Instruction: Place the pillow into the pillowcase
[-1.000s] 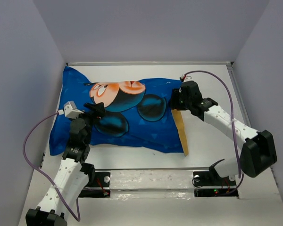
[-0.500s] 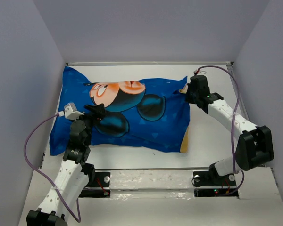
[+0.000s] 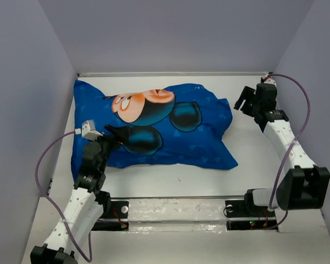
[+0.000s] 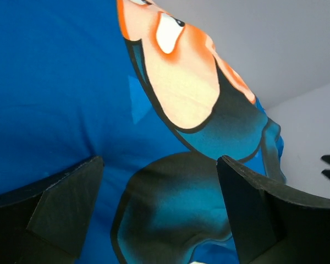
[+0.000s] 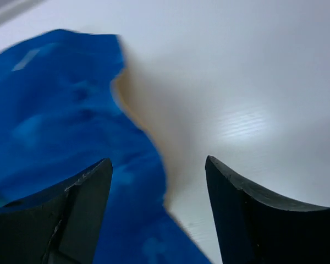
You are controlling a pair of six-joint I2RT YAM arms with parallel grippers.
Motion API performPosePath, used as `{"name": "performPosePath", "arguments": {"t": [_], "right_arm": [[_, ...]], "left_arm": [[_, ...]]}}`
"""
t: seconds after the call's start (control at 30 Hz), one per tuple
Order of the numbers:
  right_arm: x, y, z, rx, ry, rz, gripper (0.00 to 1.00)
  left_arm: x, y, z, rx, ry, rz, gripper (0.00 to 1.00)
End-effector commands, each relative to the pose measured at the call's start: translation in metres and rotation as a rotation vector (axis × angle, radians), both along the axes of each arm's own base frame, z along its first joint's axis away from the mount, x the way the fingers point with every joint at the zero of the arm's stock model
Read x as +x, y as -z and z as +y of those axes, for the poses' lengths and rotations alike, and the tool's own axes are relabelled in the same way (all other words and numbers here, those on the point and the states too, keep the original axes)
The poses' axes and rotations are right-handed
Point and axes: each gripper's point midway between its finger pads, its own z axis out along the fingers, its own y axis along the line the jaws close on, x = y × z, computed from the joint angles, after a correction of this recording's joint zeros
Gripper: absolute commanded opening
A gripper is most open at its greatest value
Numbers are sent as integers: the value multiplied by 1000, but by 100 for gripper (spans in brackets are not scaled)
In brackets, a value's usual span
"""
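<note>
The pillowcase (image 3: 154, 126) lies plump on the white table, blue face with the cartoon mouse up. It also fills the left wrist view (image 4: 71, 99) and the left part of the right wrist view (image 5: 60, 110). The white pillow is hidden; no part of it shows. My left gripper (image 3: 114, 133) is open, its jaws either side of the mouse print near the case's left front. My right gripper (image 3: 244, 102) is open and empty, off the case's right end near the back right corner.
Grey walls close in the white table (image 3: 253, 159) on three sides. A strip with the arm bases (image 3: 181, 212) runs along the near edge. Purple cables loop from both arms.
My right gripper let go of the case's right end and pulled back to the right rear. The orange flap at that end no longer shows. The case shifted a little right.
</note>
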Motion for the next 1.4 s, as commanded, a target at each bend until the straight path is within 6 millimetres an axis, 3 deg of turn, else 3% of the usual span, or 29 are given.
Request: {"name": "performPosePath", "arguments": {"t": [0.0, 0.03, 0.07, 0.1, 0.13, 0.2, 0.23, 0.27, 0.33, 0.47, 0.5, 0.57, 0.6, 0.63, 0.67, 0.73, 0.77, 0.8, 0.83, 0.97, 1.0, 1.1, 1.2, 1.37], "right_arm": [[-22, -101, 117, 215, -436, -260, 74], [-26, -112, 140, 253, -514, -290, 73], [-38, -121, 172, 324, -639, -300, 68], [-44, -124, 195, 361, -717, -313, 62], [-54, -132, 232, 439, -821, -336, 40], [-61, -127, 261, 511, -910, -341, 25], [-61, -136, 275, 541, -964, -402, 16], [-57, -114, 287, 594, -969, -332, 0], [-47, -89, 291, 611, -952, -295, 0], [-23, -27, 285, 572, -808, -186, 0], [-26, -14, 280, 554, -774, -119, 0], [-28, -19, 269, 483, -759, -133, 14], [-31, -28, 261, 458, -740, -155, 19], [-44, -58, 248, 430, -721, -217, 27], [-45, -80, 235, 363, -702, -289, 48], [-65, -117, 217, 323, -684, -358, 69], [-91, -152, 201, 298, -683, -442, 99], [-105, -175, 191, 282, -681, -498, 100], [-134, -197, 175, 267, -676, -551, 100], [-192, -234, 130, 190, -620, -645, 100], [-218, -252, 115, 180, -607, -727, 100], [-266, -276, 91, 196, -595, -878, 100], [-286, -280, 81, 195, -590, -939, 100], [-282, -268, 92, 200, -635, -904, 100]], "left_arm": [[-10, -45, -7, 68, 62, -74, 99], [-11, -63, -5, 93, 62, -106, 99], [-15, -98, -3, 112, 62, -156, 99], [-17, -114, -1, 160, 61, -187, 99], [-24, -147, 2, 175, 57, -247, 99], [-33, -174, 6, 241, 57, -299, 99], [-38, -186, 6, 259, 63, -322, 99], [-48, -203, 7, 275, 69, -342, 99], [-56, -215, 10, 305, 71, -353, 99], [-80, -237, 22, 348, 41, -376, 99], [-85, -239, 24, 358, 36, -380, 99], [-93, -243, 28, 389, 36, -379, 99], [-96, -243, 28, 397, 38, -374, 99], [-99, -245, 29, 400, 37, -373, 99], [-101, -246, 35, 408, 14, -359, 99], [-105, -247, 31, 406, 37, -361, 99], [-111, -251, 23, 388, 84, -382, 99], [-114, -252, 19, 380, 106, -397, 99], [-120, -256, 14, 370, 138, -418, 99], [-137, -275, 7, 342, 185, -486, 99], [-143, -284, 7, 338, 186, -511, 99], [-154, -295, 4, 340, 211, -559, 99], [-155, -296, -2, 342, 240, -577, 99], [-153, -290, -11, 335, 289, -578, 99]]}}
